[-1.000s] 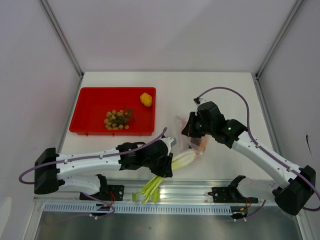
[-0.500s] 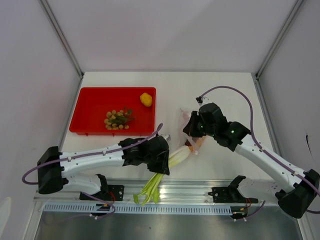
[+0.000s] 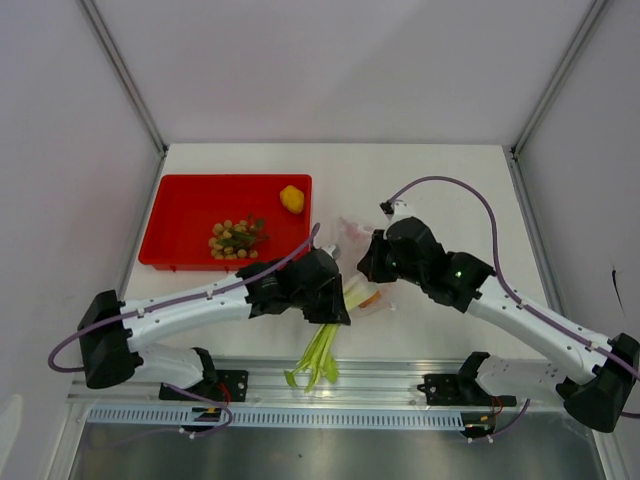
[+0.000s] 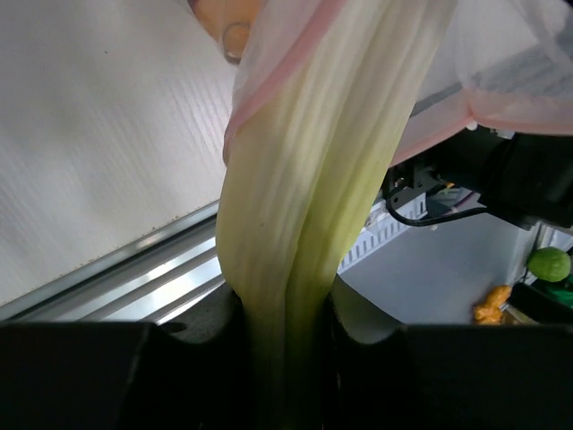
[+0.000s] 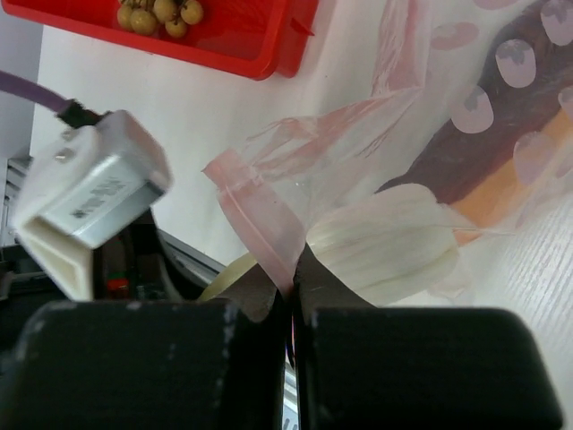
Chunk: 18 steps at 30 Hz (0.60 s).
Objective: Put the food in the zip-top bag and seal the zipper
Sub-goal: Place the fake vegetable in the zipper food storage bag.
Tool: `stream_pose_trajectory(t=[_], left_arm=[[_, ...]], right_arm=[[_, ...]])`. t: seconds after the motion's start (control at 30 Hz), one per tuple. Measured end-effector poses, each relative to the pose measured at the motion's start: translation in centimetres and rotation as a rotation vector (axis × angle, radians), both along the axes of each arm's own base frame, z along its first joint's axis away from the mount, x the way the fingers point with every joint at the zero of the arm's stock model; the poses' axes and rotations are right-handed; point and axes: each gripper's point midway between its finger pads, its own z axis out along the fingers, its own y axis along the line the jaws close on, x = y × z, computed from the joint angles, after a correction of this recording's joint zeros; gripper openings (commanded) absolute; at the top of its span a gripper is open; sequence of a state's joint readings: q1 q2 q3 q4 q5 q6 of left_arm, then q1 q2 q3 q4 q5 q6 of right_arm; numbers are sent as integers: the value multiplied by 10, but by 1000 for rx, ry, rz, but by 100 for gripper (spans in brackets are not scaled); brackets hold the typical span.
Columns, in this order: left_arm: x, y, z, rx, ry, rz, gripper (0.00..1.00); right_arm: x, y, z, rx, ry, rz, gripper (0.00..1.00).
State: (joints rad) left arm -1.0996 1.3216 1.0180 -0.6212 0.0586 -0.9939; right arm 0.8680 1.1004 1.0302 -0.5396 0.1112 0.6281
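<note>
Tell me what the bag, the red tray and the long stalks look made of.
Bag: thin clear plastic film, glossy, likely; it crinkles, shows contents through, with pink dots. Red tray: apparently rigid molded plastic, smooth and uniformly coloured. Stalks: pale green-white, finely ribbed lengthwise, matte; real vegetable or plastic imitation, cannot tell.

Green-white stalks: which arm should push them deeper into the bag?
Left, likely. The left gripper grips the long green-white stalks, their pale ends inside the clear crinkly zip-top bag; the right gripper is shut on its pink-red zipper strip, holding the mouth.
</note>
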Motion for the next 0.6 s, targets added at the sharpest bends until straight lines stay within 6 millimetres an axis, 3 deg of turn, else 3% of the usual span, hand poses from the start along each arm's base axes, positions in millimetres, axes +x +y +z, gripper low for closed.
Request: stream_pose_trajectory(t=[0.27, 0.6], left_arm=[[2, 12, 17, -113, 18, 114, 0], [19, -14, 23, -150, 105, 231, 0]], right_arm=[[6, -4, -1, -20, -26, -43, 0], [13, -8, -5, -51, -48, -84, 0]])
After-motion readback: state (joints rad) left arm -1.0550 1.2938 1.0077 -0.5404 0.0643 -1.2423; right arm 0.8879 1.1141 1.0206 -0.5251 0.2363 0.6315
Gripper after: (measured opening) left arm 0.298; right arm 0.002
